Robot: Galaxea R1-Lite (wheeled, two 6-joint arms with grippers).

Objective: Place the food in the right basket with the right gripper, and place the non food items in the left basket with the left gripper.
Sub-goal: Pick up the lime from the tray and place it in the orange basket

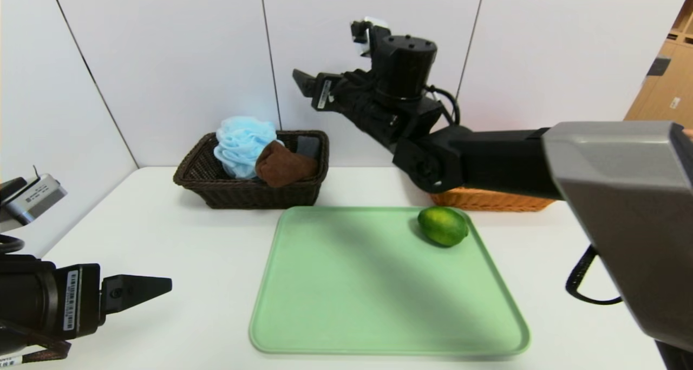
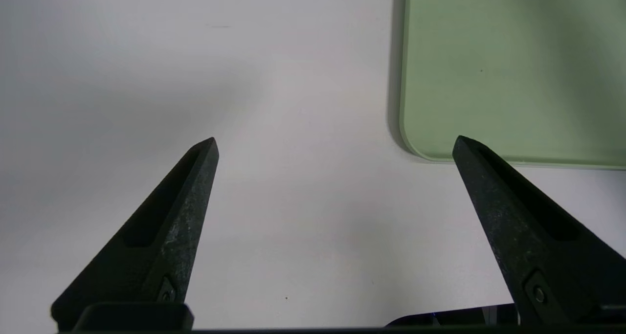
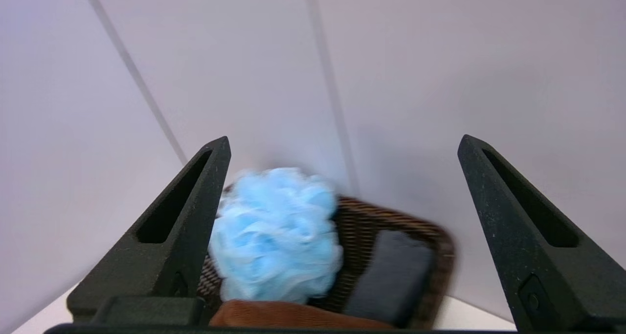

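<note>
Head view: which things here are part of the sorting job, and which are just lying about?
Part of the job:
- green citrus fruit
- orange basket
- dark brown basket
- blue bath pouf, brown towel, dark grey towel
- right gripper, open, raised
- left gripper, open, parked

Lying about:
- green tray
- white table

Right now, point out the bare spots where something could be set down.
Most of the green tray is bare; only the lime sits at its far right corner. White table between tray and left gripper is free. The brown basket is crowded.
</note>
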